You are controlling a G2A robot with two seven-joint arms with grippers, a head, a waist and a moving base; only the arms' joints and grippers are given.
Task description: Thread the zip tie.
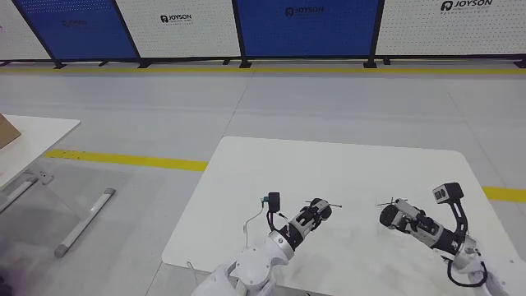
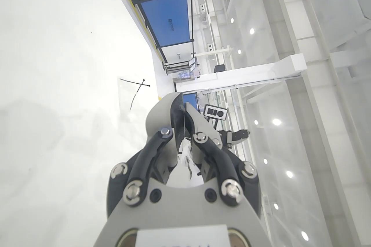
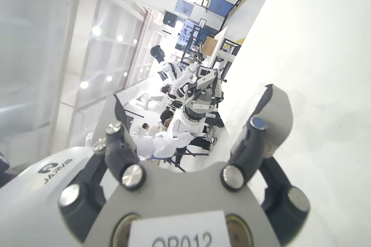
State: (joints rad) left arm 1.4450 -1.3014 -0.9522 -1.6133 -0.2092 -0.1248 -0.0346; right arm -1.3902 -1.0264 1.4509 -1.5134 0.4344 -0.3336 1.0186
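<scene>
left gripper [image 2: 184, 103] nearest - fingers clamped shut on a thin black zip tie [image 2: 184, 126], edge-on between the pads, above the white table [image 2: 58, 28]. right gripper [image 3: 193, 93] - fingers spread wide, nothing between them. two loose ties [image 2: 141, 84] lie crossed on the table near the right gripper; can't tell if they're inside a clear bag.

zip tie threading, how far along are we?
Done: the left end effector is shut on a thin black plastic zip tie over the white table. In hand: the right end effector is open and empty, opposite it. Left: no loop shows, so the threading itself is not yet done. Two loose thin zip ties lie crossed on the table.
</scene>
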